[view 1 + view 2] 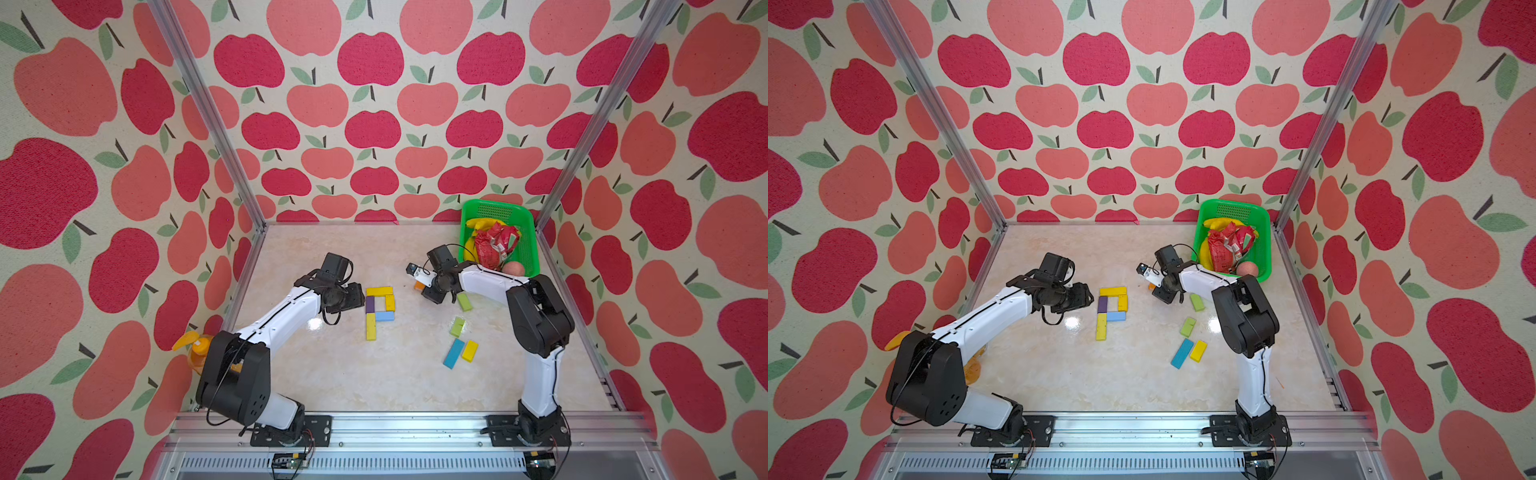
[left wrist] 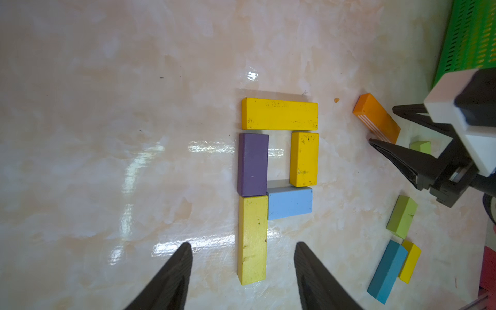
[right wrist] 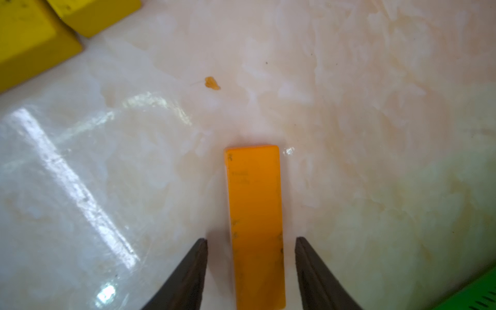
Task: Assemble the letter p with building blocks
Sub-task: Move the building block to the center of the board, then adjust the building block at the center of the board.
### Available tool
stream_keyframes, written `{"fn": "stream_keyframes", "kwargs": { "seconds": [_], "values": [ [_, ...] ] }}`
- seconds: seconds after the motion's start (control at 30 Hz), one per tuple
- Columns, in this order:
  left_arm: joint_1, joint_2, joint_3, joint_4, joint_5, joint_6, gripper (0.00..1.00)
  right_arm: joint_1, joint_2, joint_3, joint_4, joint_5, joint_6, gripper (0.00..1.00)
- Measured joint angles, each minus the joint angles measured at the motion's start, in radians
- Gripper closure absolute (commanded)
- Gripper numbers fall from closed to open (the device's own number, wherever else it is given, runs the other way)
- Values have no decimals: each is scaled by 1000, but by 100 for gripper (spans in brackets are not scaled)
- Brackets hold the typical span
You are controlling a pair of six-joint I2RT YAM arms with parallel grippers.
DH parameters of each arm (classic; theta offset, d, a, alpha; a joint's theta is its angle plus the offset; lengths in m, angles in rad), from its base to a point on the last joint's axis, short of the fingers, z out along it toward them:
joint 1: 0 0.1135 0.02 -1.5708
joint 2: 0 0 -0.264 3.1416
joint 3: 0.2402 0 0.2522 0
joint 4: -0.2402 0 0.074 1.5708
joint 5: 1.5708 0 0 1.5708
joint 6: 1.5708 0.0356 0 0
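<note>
Spread right claw [image 3: 251,239] astride a flat orange block [image 3: 255,214], gripping nothing; left claw [image 2: 243,243] likewise spread and empty, over the letter p [image 1: 379,309] at the middle of the worktop [image 1: 332,374]. Looks finished (five blocks butted). Next: lift both away without nudging; spare blocks [image 1: 457,326] toward right edge.

The glossy, cream-marbled bench [image 1: 332,374] carries a letter P [image 2: 252,188] of five butted blocks: a long yellow top bar [image 1: 379,291], a purple block [image 1: 370,304] above a long yellow stem [image 1: 371,326], a short yellow block [image 1: 390,302] and a light blue block [image 1: 384,316] closing the loop. Nearby lie an orange block [image 3: 255,214] and an orange crumb [image 3: 212,83]. Further off are two light green blocks [image 1: 464,301] [image 1: 457,326], set apart, and a blue block [image 1: 453,353] just beside a small yellow block [image 1: 470,350]. A green basket [image 1: 528,249] stands in the far corner.
</note>
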Motion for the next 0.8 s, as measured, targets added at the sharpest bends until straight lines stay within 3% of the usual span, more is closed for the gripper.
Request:
{"fn": "stream_keyframes", "kwargs": {
  "seconds": [0.2, 0.33, 0.4, 0.53, 0.6, 0.8],
  "values": [
    [-45, 166, 180, 5, 69, 9, 40, -91, -151, 2, -8, -107, 339, 19],
    [-100, 314, 372, -15, 92, 34, 51, -135, -156, 5, -38, -161, 557, 27],
    [-119, 389, 454, -24, 103, 45, 57, -139, -154, -16, -71, -182, 658, 37],
    [-131, 504, 555, -57, 114, 44, 68, -142, -135, -63, -113, -226, 810, 81],
    [-137, 556, 609, -86, 118, 44, 73, -148, -129, -95, -115, -258, 862, 99],
    [-165, 703, 787, -158, 121, 43, 85, -168, -103, -121, -122, -329, 943, 100]
  ]
}}
